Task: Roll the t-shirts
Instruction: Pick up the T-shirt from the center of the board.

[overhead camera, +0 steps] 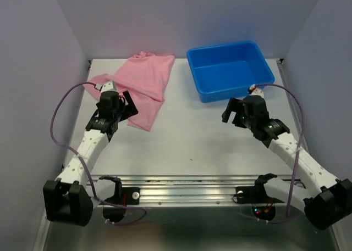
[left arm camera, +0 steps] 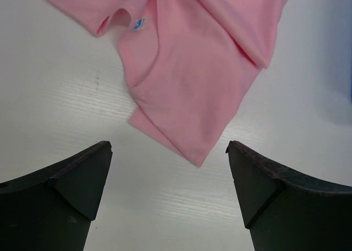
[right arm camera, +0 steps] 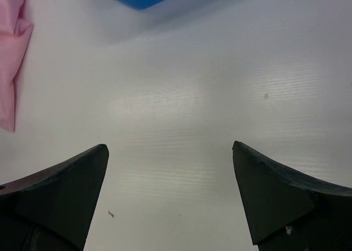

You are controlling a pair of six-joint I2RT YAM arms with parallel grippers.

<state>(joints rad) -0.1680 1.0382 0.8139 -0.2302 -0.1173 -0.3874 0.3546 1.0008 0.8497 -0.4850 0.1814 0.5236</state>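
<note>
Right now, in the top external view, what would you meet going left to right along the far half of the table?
Light pink thin fabric t-shirt → blue rectangular plastic bin.

Left arm [overhead camera: 91, 144]: stretched forward from its near-edge base, leaning inward.
Left tool [left arm camera: 169, 145]: jaws spread wide, holding nothing.
Right arm [overhead camera: 291, 146]: stretched forward, leaning inward, mirroring the left.
Right tool [right arm camera: 170, 145]: jaws spread wide, holding nothing.

Plain light pink t-shirt [overhead camera: 144, 81] upper left; solid blue bin [overhead camera: 229, 70] upper right; white table [overhead camera: 192, 135]; black grippers.
</note>
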